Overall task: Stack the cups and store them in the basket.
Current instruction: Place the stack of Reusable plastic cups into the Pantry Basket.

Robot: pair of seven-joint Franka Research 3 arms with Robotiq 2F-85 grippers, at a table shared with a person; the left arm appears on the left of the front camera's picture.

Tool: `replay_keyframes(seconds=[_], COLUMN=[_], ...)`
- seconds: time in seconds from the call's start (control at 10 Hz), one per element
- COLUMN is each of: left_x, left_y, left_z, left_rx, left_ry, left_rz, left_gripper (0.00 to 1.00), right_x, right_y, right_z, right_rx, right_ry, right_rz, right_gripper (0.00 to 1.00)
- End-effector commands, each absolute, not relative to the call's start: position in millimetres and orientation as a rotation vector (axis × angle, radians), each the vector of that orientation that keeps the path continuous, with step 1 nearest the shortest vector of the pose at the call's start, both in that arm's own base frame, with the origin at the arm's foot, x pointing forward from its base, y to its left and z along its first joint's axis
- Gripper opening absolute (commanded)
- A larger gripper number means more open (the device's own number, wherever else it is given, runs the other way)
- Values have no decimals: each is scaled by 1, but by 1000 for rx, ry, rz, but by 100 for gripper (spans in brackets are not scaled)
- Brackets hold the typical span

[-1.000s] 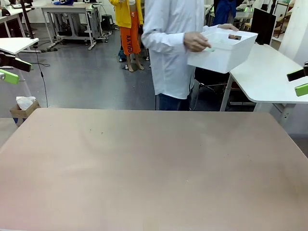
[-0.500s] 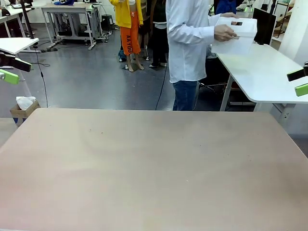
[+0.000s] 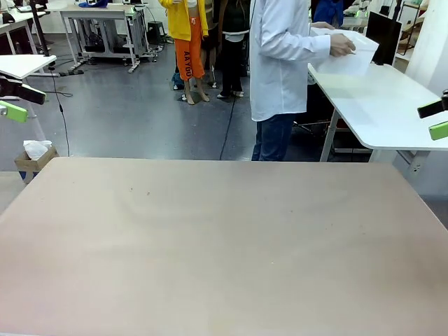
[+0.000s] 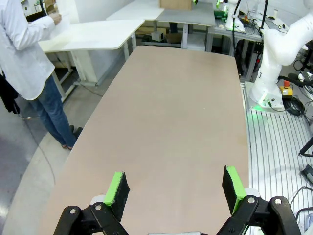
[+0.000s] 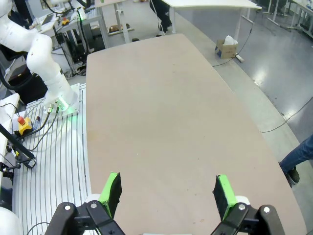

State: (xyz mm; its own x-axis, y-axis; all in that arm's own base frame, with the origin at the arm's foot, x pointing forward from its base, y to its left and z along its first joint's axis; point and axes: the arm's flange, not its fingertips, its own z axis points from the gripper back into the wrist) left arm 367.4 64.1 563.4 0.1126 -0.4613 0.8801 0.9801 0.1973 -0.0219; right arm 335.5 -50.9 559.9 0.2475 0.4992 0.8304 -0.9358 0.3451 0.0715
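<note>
White basket [image 3: 346,54] sits in the person's hands [image 3: 341,46] off your table; both grippers [image 4: 173,188] [image 5: 167,195] gape empty; reaching now risks grasping nothing

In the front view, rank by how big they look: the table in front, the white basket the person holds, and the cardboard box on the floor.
1. The table, by far the largest, though nearest the camera.
2. The white basket, held by the person over a white side table.
3. The cardboard box, smallest-looking, though its distance from the camera differs, so true size is unsure.
</note>
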Motion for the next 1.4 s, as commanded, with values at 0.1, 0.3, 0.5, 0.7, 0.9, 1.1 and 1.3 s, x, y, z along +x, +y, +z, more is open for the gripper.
replay_keyframes(seconds=[0.1, 0.3, 0.5, 0.7, 0.9, 1.1, 1.3], left_x=[367, 367, 367, 367, 367, 367, 367], left_y=[63, 63, 63, 63, 63, 63, 63], left_z=[568, 568, 568, 568, 568, 568, 568], left_rx=[-762, -762, -762, -762, -762, -762, -762], left_ry=[-882, -882, -882, -882, -882, -882, -882], left_rz=[-1213, -1213, -1213, -1213, -1213, -1213, -1213], left_gripper=[100, 100, 100, 100, 100, 100, 100], right_x=[337, 337, 337, 337, 337, 337, 337], right_y=[-51, -51, -51, -51, -51, -51, -51], right_z=[560, 560, 560, 560, 560, 560, 560], right_rx=[655, 655, 655, 655, 655, 655, 655], right_ry=[-839, -839, -839, -839, -839, -839, -839], right_rz=[1094, 1094, 1094, 1094, 1094, 1094, 1094], right_gripper=[100, 100, 100, 100, 100, 100, 100])
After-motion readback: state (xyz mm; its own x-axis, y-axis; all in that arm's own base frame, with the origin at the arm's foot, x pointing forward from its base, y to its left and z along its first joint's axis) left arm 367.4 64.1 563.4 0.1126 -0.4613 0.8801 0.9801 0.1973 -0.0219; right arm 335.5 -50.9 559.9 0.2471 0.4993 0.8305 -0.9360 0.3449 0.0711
